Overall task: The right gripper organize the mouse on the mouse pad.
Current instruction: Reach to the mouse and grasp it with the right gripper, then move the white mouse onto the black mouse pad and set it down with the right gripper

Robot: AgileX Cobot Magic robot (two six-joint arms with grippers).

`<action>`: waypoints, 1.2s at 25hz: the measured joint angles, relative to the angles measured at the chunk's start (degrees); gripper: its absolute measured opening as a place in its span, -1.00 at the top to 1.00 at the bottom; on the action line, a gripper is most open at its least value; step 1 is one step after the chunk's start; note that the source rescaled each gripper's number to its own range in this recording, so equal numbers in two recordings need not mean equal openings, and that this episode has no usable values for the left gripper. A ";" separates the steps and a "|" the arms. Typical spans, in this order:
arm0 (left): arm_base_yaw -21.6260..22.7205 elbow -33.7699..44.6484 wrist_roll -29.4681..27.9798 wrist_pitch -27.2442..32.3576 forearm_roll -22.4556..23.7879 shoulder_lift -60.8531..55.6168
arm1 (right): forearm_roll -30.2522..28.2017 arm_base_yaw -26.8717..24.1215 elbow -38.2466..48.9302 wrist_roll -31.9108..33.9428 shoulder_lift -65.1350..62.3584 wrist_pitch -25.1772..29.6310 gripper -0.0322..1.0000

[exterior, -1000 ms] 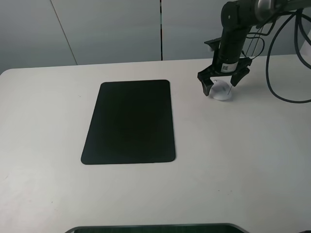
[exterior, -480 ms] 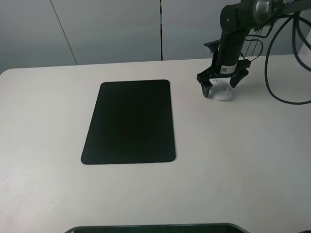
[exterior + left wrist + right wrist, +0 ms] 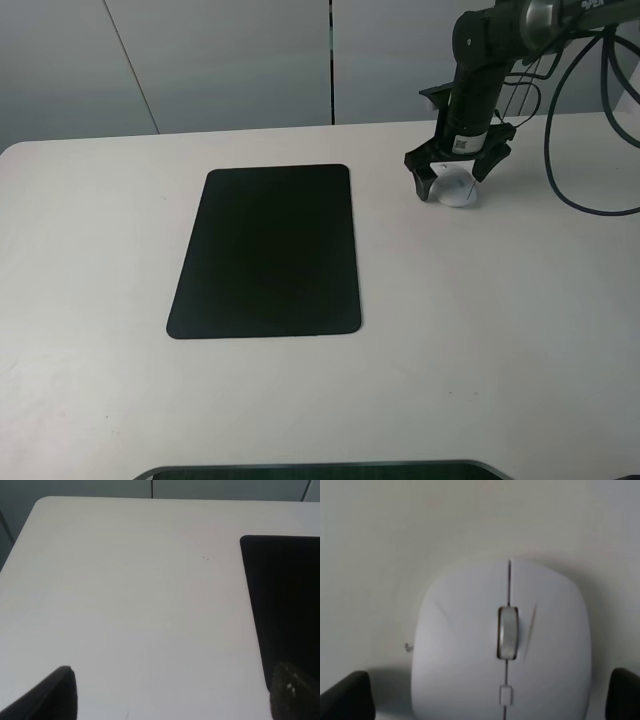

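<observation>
The tabletop (image 3: pixel 500 340) is a broad off-white slab, matte, rounded at its far left corner and lit softly and evenly. Behind it stands a pale grey wall (image 3: pixel 230 60) of flat panels, split by a thin dark vertical seam (image 3: pixel 331 60), with a fainter slanting joint (image 3: pixel 130 65) further left. At the near side, a dark rounded edge (image 3: pixel 320 468) cuts across the tabletop.
</observation>
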 joint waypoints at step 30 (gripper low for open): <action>0.00 0.00 -0.01 0.00 0.00 0.00 | 0.00 0.00 0.00 -1.59 0.14 -0.58 0.93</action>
